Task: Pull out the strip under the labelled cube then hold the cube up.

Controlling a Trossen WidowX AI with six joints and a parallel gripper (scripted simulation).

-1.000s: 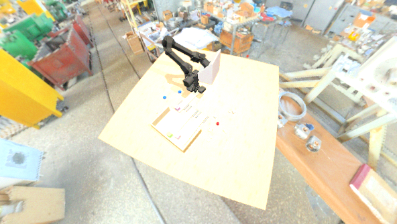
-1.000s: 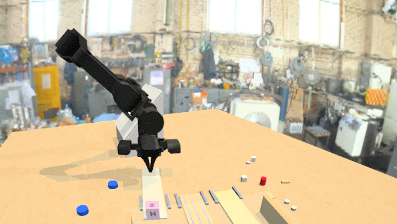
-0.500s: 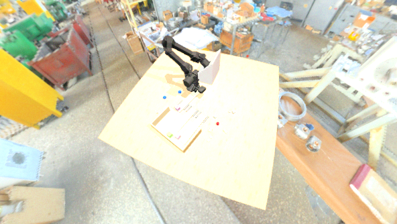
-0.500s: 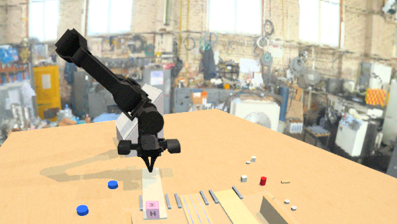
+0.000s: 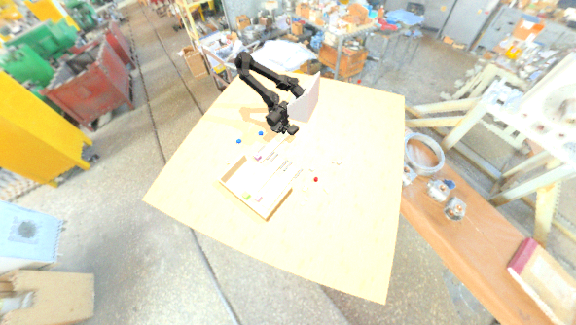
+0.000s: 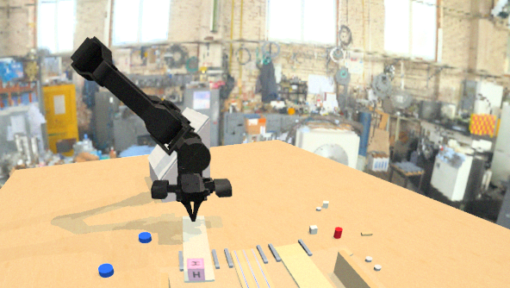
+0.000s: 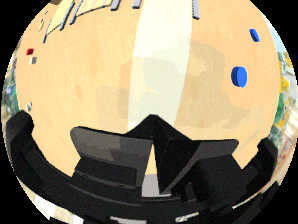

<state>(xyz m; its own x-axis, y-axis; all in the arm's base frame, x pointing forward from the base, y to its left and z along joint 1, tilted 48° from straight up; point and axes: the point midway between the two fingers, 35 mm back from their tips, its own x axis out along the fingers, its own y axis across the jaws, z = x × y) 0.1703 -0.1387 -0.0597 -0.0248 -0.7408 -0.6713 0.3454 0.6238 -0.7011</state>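
A pink cube marked H [image 6: 195, 269] [image 5: 258, 157] sits on the near end of a pale whitish strip [image 6: 195, 241] [image 5: 273, 143] [image 7: 161, 45]. The strip lies flat between grey rails, its far part sticking out past them toward the arm. My gripper [image 6: 193, 220] [image 7: 152, 117] is shut, fingertips together, pointing down at the strip's far end. The tips look to be on its top face; exact contact cannot be told. A striped strip [image 6: 250, 269] and a plain yellowish strip [image 6: 297, 259] lie to the right in the exterior view.
A low wooden wall [image 5: 280, 203] [image 6: 351, 272] borders the strips. A green cube [image 5: 246, 196] and another pink cube [image 5: 258, 198] are near it. Blue discs [image 6: 145, 237] [image 6: 106, 270] lie left, a red cylinder [image 6: 338, 233] right. A pale upright panel [image 5: 307, 99] stands beside the arm.
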